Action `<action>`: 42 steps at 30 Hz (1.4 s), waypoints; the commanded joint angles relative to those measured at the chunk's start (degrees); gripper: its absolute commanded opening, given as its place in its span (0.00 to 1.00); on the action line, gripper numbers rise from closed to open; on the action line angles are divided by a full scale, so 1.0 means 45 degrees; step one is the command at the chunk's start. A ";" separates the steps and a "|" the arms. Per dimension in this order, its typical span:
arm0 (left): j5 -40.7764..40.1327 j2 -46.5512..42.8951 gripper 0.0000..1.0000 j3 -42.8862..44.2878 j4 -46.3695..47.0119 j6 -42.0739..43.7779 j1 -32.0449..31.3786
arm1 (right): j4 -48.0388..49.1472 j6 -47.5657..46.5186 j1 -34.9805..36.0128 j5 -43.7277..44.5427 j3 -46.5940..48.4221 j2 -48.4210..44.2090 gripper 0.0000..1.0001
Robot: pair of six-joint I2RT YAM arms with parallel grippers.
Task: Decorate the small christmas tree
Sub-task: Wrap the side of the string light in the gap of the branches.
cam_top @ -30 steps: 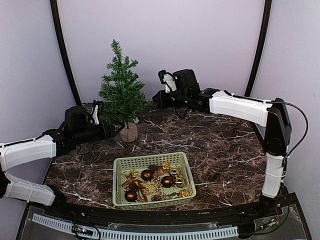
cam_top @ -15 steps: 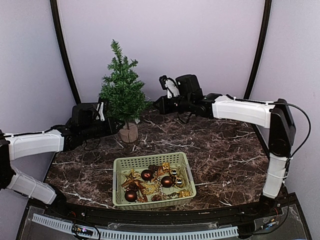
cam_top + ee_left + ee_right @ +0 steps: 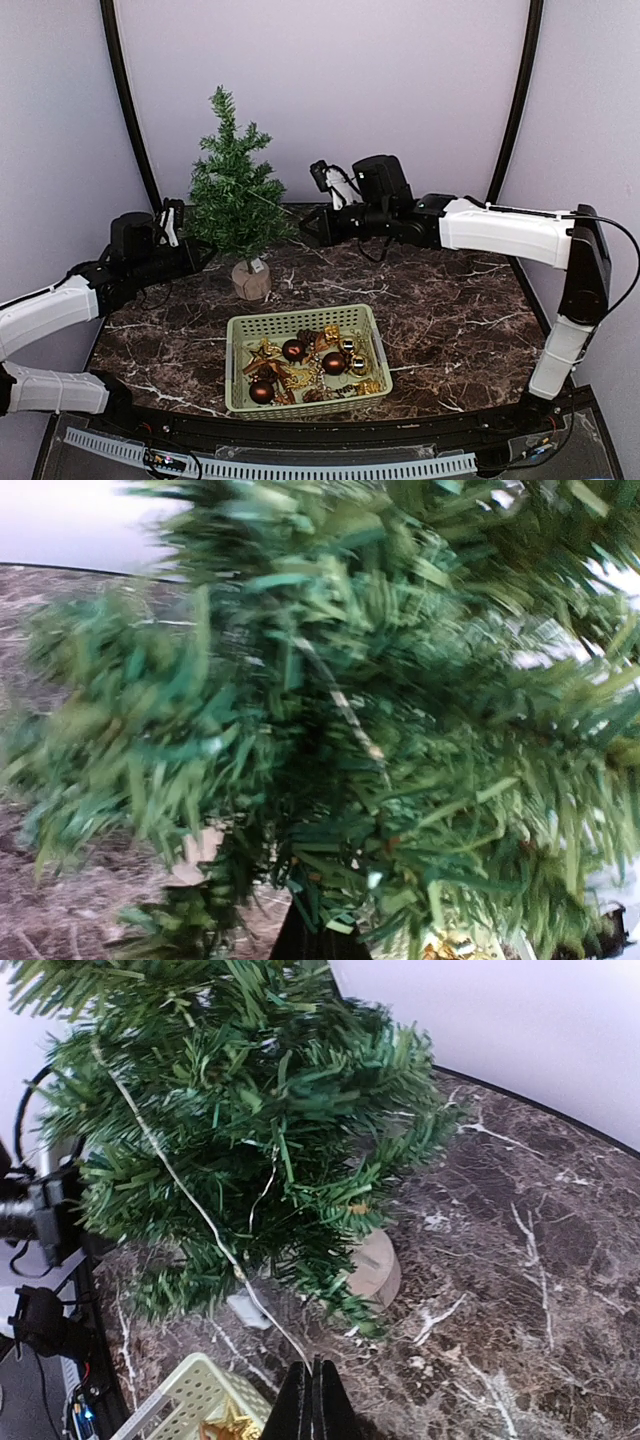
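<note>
The small christmas tree point(image 3: 234, 195) stands on its round wooden base point(image 3: 250, 281) at the back left of the marble table. My left gripper point(image 3: 195, 256) is pushed into its lower branches from the left. In the left wrist view blurred needles fill the frame and the dark fingers point(image 3: 320, 942) are shut on a lower branch. My right gripper point(image 3: 303, 228) hovers just right of the tree, shut on a thin pale wire point(image 3: 200, 1210) that runs from its fingertips point(image 3: 315, 1388) up through the branches. A small white tag point(image 3: 245, 1310) hangs on the tree near the base point(image 3: 378, 1265).
A pale green basket point(image 3: 300, 320) sits in front of the tree, holding brown balls point(image 3: 334, 362) and gold ornaments point(image 3: 300, 378). Its corner point(image 3: 185, 1400) shows in the right wrist view. Purple walls close off the back and sides.
My left gripper has shut among the lower branches and drawn back to the left. The tree has shifted left and slightly nearer with it. The right arm has reached further left after it.
</note>
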 commanded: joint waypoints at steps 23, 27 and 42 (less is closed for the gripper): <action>0.1911 0.0268 0.58 0.0635 0.0152 0.3030 0.4057 | 0.2110 0.0917 0.1126 0.0796 0.1773 0.2116 0.00; 0.1305 -0.2033 0.65 0.0377 -0.1270 0.2958 0.3794 | 0.2214 0.0956 0.1025 0.0765 0.1711 0.1930 0.00; 0.0808 -0.0710 0.65 0.1094 0.2434 -0.0028 -0.3309 | 0.3088 0.1423 0.0651 -0.0988 0.0593 0.0803 0.00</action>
